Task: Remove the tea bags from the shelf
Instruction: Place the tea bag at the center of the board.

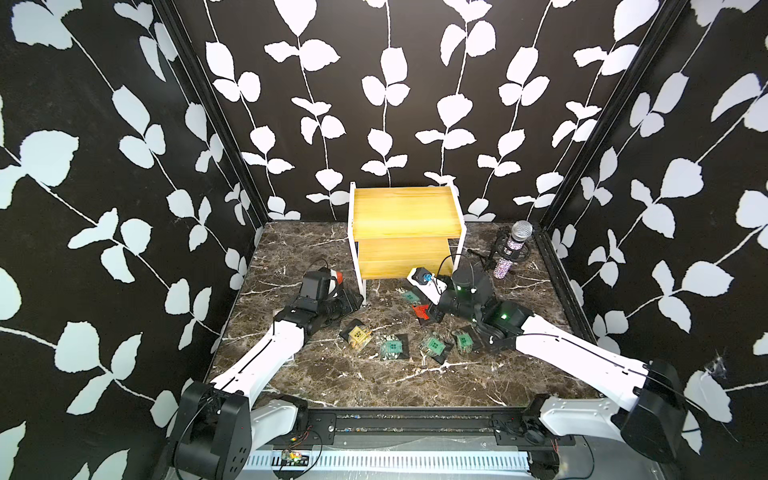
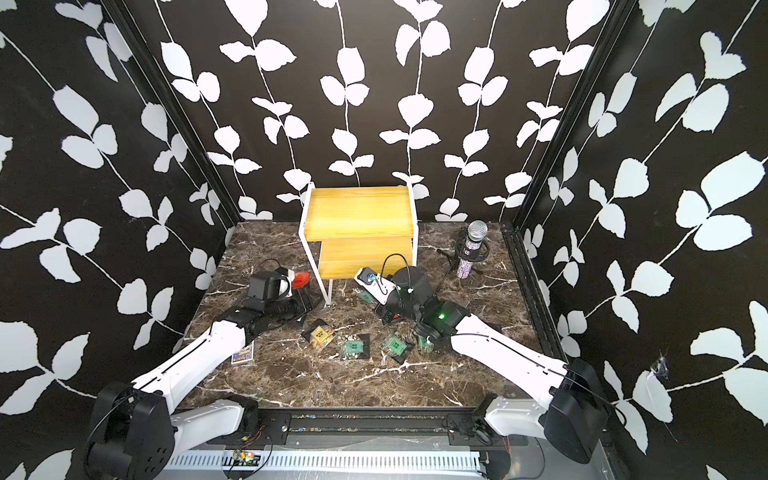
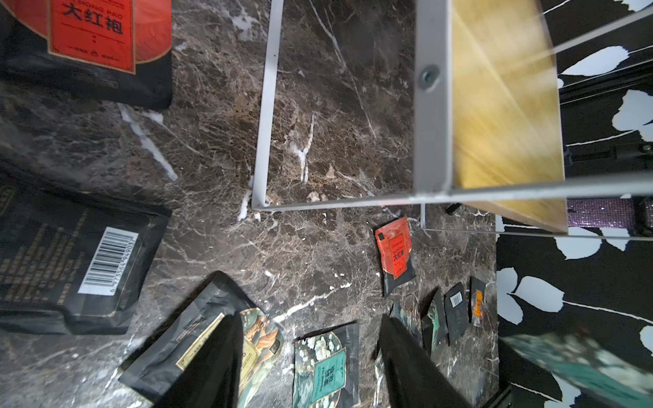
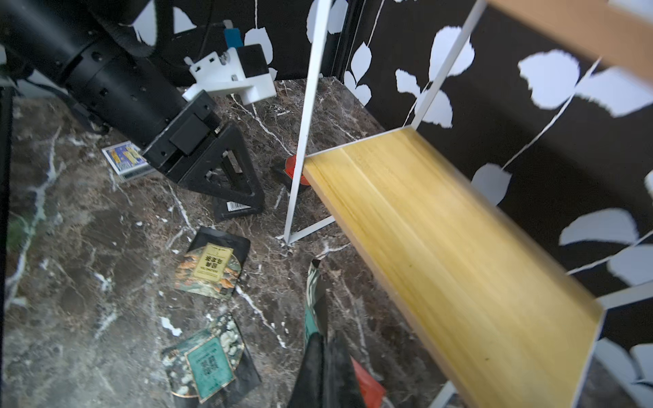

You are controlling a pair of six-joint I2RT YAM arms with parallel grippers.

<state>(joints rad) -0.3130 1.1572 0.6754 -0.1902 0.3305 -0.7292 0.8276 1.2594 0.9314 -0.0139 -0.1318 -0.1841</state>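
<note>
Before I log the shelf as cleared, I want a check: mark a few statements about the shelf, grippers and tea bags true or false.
1. Both boards of the shelf are bare. True.
2. The sparkly microphone lies on the top board. False: it stands on the marble table beside the shelf.
3. The left gripper is open and empty. True.
4. The right gripper is open. False: it is shut on a green tea bag.

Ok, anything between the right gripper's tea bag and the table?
Nothing visible: the right gripper seems to pinch a green tea bag clear of the shelf, well above the table; a red bag lies beside.
</note>
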